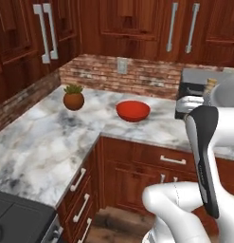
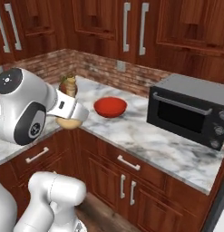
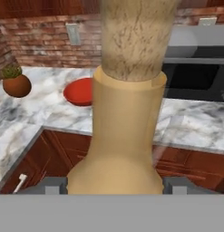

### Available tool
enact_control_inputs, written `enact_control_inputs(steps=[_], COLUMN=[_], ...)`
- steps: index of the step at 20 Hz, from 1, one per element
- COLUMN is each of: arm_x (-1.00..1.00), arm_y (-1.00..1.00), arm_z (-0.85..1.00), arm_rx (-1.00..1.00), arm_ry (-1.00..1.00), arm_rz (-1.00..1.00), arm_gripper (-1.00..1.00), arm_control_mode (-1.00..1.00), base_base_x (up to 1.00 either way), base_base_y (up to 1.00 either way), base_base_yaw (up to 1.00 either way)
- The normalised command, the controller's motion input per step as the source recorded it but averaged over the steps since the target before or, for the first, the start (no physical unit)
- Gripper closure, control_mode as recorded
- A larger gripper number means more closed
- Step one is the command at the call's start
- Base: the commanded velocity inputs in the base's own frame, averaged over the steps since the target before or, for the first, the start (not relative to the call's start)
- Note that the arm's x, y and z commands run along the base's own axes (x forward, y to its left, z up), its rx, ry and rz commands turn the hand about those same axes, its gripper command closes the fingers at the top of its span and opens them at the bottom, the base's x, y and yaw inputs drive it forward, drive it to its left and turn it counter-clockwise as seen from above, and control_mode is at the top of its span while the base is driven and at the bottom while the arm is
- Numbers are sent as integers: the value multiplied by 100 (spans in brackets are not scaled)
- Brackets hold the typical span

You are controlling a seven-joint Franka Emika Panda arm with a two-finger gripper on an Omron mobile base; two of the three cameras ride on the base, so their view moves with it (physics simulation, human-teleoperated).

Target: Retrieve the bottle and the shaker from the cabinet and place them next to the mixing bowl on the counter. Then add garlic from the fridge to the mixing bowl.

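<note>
Tan bottle (image 3: 124,127) stands upright between the fingers (image 3: 50,186), neck up.

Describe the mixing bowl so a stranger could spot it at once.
Find the white marble counter beneath the brick backsplash, where it turns a corner. The mixing bowl sits near that corner, left of the black microwave. It is wide, shallow, glossy red and empty, unlike the round brown plant pot nearby.

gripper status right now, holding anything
Gripper: closed on the bottle, one finger at each side of its round base, held in the air short of the counter.
</note>
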Motion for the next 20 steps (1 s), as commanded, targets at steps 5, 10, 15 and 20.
enact_control_inputs(steps=[5,10,15,20], arm_x=[0,0,0,0], arm_y=[0,0,0,0], arm_z=[0,0,0,0], arm_rx=[0,0,0,0], arm_ry=[0,0,0,0], arm_rz=[0,0,0,0], arm_gripper=[100,100,100,100], arm_control_mode=[100,100,100,100], base_base_x=[43,46,58,47], base_base_y=[38,13,0,6], base_base_yaw=[-7,-13,-24,-24])
